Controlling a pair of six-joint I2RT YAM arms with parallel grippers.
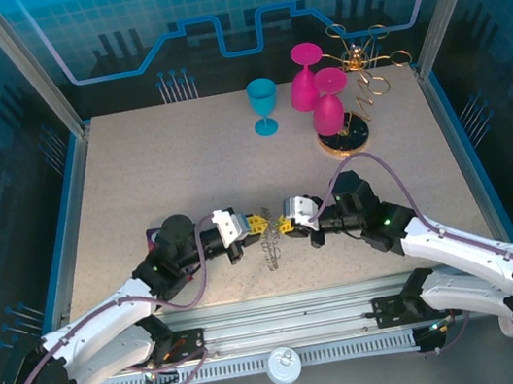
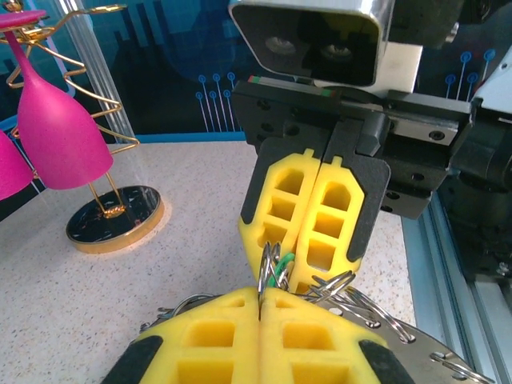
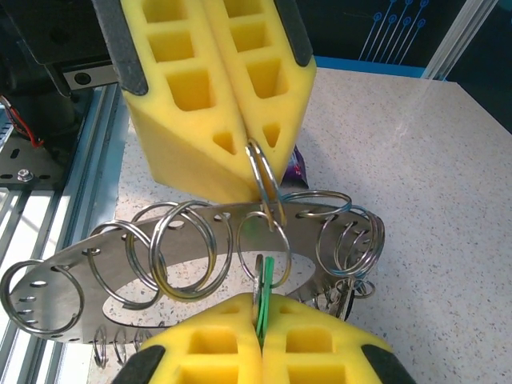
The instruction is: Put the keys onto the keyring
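**Left claw** (image 3: 254,144): yellow padded fingers pressed together, pinching one wire loop (image 3: 262,178) of the keyring.

**Right claw** (image 3: 261,314): yellow padded fingers closed tip to tip on the green key (image 3: 264,276). The key's green head stands up out of the seam between the pads, just beside a wire loop. It faces the left claw, the two sets of tips close together.

**Keyring** (image 3: 80,284): flat grey ring with small holes and silvery wire loops of several sizes round its rim. It sits between the two claws, attached to the left claw by the pinched loop and running left to right in the right wrist view. It is at the near middle of the tabletop. Whether its lower edge touches the surface cannot be told.

**Tabletop** (image 1: 154,170): pale speckled board.

**Blue goblet** (image 1: 262,102): upright, far middle, well apart from the claws.

**Two pink glasses** (image 1: 308,85): far right, hanging bowl-down on the stand, to the right of the blue goblet.

**Gold wire stand** (image 1: 364,58): far right corner. Curled gold wire rises from a dark round base (image 1: 351,137) with a gold edge.
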